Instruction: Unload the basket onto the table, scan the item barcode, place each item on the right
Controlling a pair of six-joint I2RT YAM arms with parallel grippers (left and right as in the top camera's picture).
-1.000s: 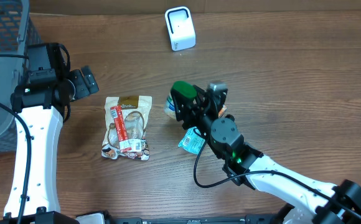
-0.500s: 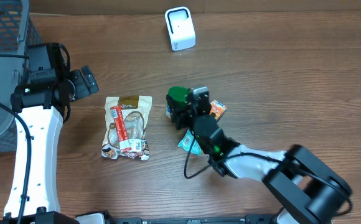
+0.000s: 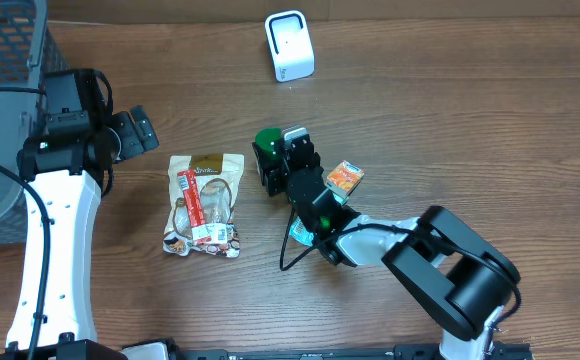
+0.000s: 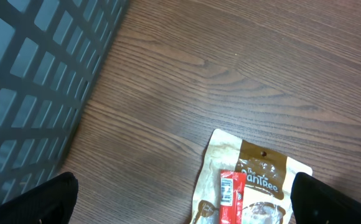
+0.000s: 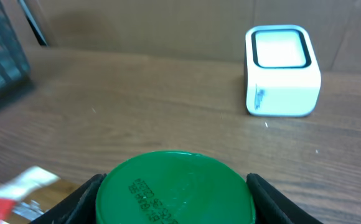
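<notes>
The right pincer (image 5: 175, 198) is about half open and grips a green-lidded tub (image 3: 267, 140) between its fingers, over the worktop (image 3: 470, 120). In the last second the tub has moved to the left and a little toward the scanner (image 3: 290, 45), away from the orange packet (image 3: 342, 177), which now lies uncovered. In the wrist view the scanner stands ahead and somewhat to the right, still well apart. We see only small print on the lid and no barcode, so we judge the scan is not yet done; more approach and a turn seem needed. The left pincer (image 3: 138, 132) is wide open and empty, near the snack bag (image 3: 205, 205).
</notes>
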